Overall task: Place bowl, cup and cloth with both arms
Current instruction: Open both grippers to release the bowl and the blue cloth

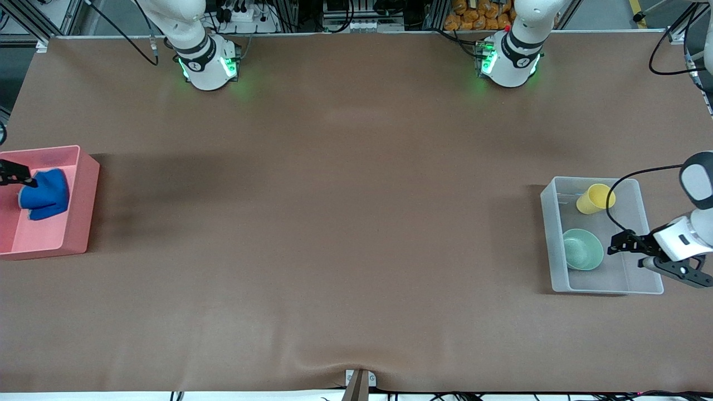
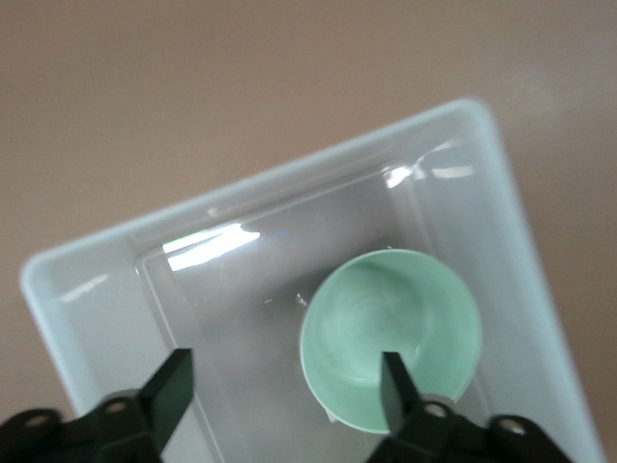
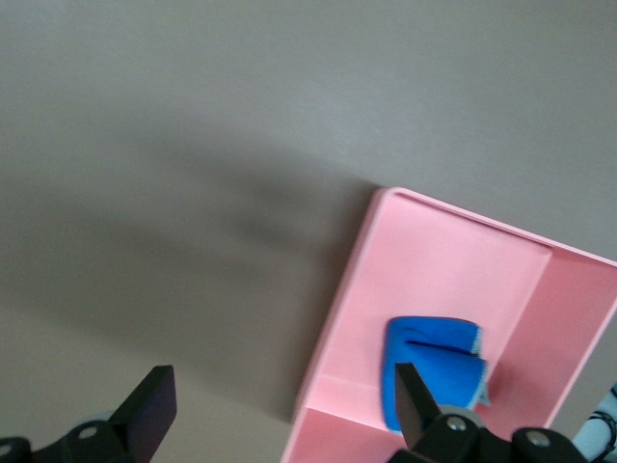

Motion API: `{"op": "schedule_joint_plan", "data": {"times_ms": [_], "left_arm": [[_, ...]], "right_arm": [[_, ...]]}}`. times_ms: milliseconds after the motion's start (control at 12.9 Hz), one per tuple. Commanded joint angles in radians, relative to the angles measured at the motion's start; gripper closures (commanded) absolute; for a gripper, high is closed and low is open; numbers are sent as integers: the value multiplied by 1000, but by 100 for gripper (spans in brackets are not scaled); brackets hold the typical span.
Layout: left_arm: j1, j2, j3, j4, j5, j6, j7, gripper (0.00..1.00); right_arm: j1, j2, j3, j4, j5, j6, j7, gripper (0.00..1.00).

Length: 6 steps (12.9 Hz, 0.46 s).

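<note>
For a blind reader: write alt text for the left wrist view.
A mint-green bowl sits upright in a clear plastic bin on the brown table. The left end effector is over the bin, fingers spread, holding nothing.

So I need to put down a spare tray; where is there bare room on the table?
The broad brown stretch of the table between the pink bin and the clear bin is bare. It is crowded at both ends: the cloth and right gripper at the pink bin, the cup, bowl and left gripper at the clear one.
</note>
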Motion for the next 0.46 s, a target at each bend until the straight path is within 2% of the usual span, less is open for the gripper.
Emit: {"op": "schedule_joint_plan", "data": {"times_ms": [0,155,387], "left_arm": [[2,-164,-62,-10,-59,-126,-92,0],[2,-231,-123,-8,-97,-191,-189,0],[2,-326,-225,-10,-99,-276,-382,0]], "right_arm": [[76,-57,-8,-4,8,-63,122,0],[125,-83,-7,-3,9,-68,192,0],[173,-143,-5,-3,72,-135,304,0]]}}
